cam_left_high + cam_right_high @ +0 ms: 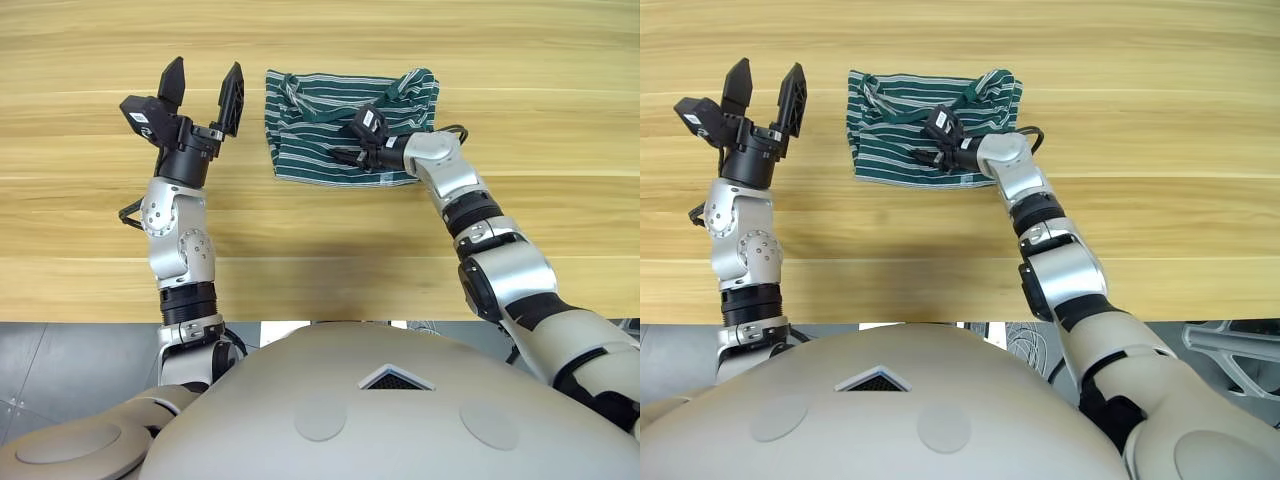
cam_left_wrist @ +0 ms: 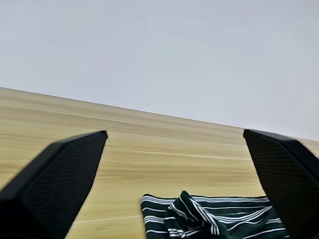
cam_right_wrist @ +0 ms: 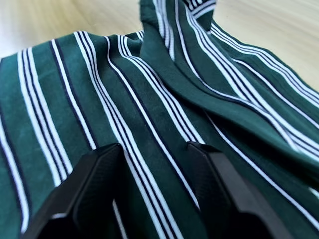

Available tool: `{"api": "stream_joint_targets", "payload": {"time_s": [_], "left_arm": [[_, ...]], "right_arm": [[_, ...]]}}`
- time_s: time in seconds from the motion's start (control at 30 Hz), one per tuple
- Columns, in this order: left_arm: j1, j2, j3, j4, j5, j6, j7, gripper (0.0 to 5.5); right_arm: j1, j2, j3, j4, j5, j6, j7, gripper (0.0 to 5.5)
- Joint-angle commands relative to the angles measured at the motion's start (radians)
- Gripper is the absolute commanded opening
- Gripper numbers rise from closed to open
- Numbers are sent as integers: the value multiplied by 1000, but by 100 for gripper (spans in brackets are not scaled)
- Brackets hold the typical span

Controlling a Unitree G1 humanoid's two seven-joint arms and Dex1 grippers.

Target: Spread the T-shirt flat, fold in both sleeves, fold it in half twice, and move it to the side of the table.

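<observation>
At the upper left of the head view, the black two-fingered left gripper [image 1: 203, 85] stands raised off the pale wood-grain table [image 1: 320, 240] with its fingers spread wide, probably parked clear of the work. At upper centre the dark green, white-striped T-shirt [image 1: 320, 120] lies folded into a soft, slightly rumpled rectangle. The right gripper [image 1: 347, 156] rests on its near part, fingers a little apart and flat on the cloth, likely to drag it sideways.

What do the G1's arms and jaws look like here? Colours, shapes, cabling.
The left arm and right arm have rounded silver-grey shells with black bands at the joints. The jaws are black tapered wedges with a fine woven texture. Each wrist carries a black camera block with a small white label. A thin black cable loops out beside each wrist.
</observation>
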Motion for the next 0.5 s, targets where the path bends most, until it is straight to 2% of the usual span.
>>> {"api": "stream_joint_targets", "payload": {"time_s": [0.03, 0.13, 0.2, 0.27, 0.37, 0.5], "left_arm": [[10, 11, -3, -6, 12, -5, 12, 494], [13, 12, -5, -3, 13, -8, 11, 494], [10, 15, -6, 0, 14, -9, 10, 494], [4, 20, -6, 3, 12, -7, 7, 494], [-2, 21, -9, 1, 8, -4, 8, 494], [-18, 14, -32, 7, 14, 1, 9, 494]], "right_arm": [[-29, 23, 6, 76, -19, -14, 2, 250], [4, 22, 71, 90, -82, -75, 33, 250], [55, -4, 131, 61, -106, -126, 138, 250], [116, -82, 184, 17, -113, -191, 309, 250], [148, -214, 203, -4, -96, -282, 504, 250], [113, -485, 168, 23, 27, -464, 804, 250]]}}
